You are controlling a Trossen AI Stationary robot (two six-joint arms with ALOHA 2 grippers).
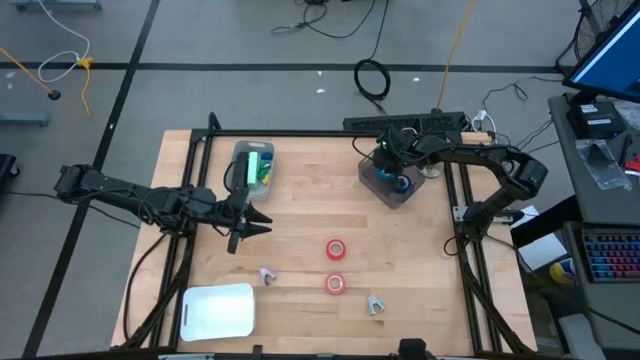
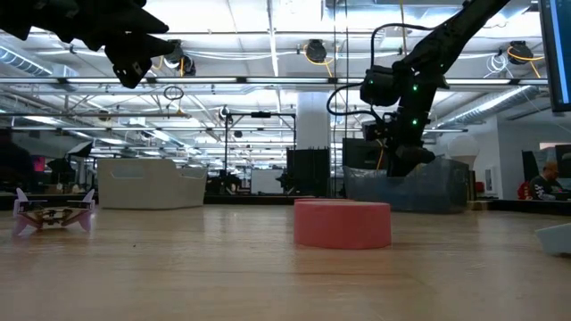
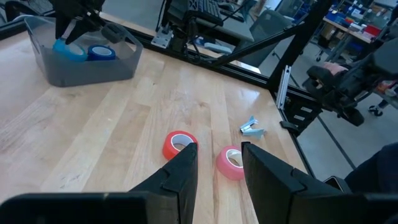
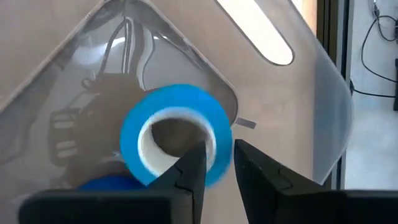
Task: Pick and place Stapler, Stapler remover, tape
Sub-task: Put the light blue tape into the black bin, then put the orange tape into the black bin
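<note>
My right gripper [image 4: 217, 155] hangs over the clear bin [image 1: 372, 170] at the table's far right, pointing steeply down. A blue tape roll [image 4: 177, 134], blurred, sits at its fingertips, and another blue roll [image 3: 102, 52] lies in the bin. Two red tape rolls [image 1: 336, 249] [image 1: 335, 284] lie flat on the table's middle. Two staple removers [image 1: 268, 274] [image 1: 375, 304] rest nearer the front. A green stapler [image 1: 262, 168] lies in a second clear bin [image 1: 246, 150]. My left gripper [image 1: 255, 225] stands open above the table, left of the red rolls. My right gripper comes at the blue roll from above, one finger [image 4: 194, 163] over its white core and the other [image 4: 249, 163] outside its wall [image 4: 219, 143]. The roll shows blurred inside the bin. Whether the fingers touch it, I cannot tell.
A white tray [image 1: 218, 310] lies at the near left corner. Black frame rails [image 1: 460, 215] run along both sides of the table. Bare wood lies between the two bins and around the red rolls.
</note>
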